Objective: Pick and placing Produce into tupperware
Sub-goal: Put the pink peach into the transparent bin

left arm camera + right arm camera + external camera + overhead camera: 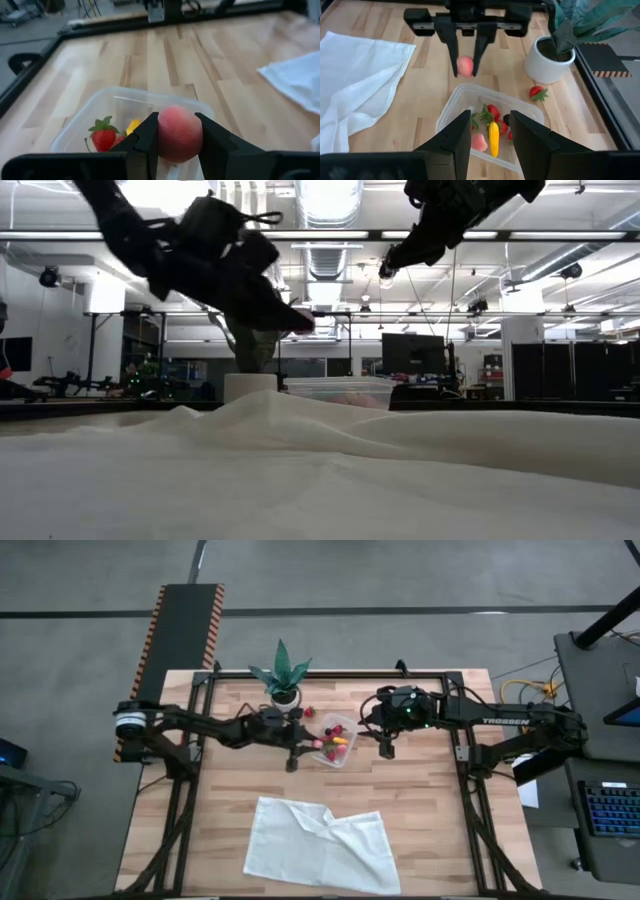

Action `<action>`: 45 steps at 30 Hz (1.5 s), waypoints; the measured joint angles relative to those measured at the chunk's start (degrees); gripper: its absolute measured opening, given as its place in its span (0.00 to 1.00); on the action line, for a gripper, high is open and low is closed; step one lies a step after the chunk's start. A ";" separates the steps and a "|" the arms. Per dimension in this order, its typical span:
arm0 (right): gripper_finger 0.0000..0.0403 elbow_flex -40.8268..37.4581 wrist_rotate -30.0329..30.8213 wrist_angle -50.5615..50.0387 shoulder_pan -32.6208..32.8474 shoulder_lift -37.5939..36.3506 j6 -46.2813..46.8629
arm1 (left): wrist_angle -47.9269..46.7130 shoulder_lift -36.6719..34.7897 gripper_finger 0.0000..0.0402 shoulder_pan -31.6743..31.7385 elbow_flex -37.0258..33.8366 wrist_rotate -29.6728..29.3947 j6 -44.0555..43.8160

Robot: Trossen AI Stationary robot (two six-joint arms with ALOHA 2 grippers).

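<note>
My left gripper (179, 119) is shut on a round pink-red piece of produce (179, 134), just left of and above the clear tupperware (454, 107). The tupperware rests on the wooden table and holds strawberries (492, 111), a yellow piece (493, 139), a pink piece (479, 142) and a dark berry (506, 119). One strawberry (536, 92) lies on the table beside the white plant pot (547, 60). My right gripper (490, 132) hovers open and empty over the tupperware's right side. My left gripper pinches the round pink-red piece by its two opposite sides (161, 135) between its two fingers. The fingers come from the table's left, slanting a little downward. The piece is lifted clear of the table and the tupperware (336, 747).
A green potted plant (283, 675) stands at the far edge behind the tupperware. A crumpled white cloth (320, 845) covers the near middle of the table. A black frame (460, 740) runs along the table's sides. Bare wood lies between the cloth and the tupperware.
</note>
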 joint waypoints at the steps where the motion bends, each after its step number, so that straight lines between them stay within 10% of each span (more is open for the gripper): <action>1: 0.32 0.00 -0.01 -0.17 0.02 -0.01 -0.03 | -1.24 1.11 0.20 0.00 1.26 0.00 0.55; 45: 0.32 0.00 -0.02 -1.52 0.01 0.00 -0.60 | -4.54 14.07 0.24 0.07 10.25 1.71 1.98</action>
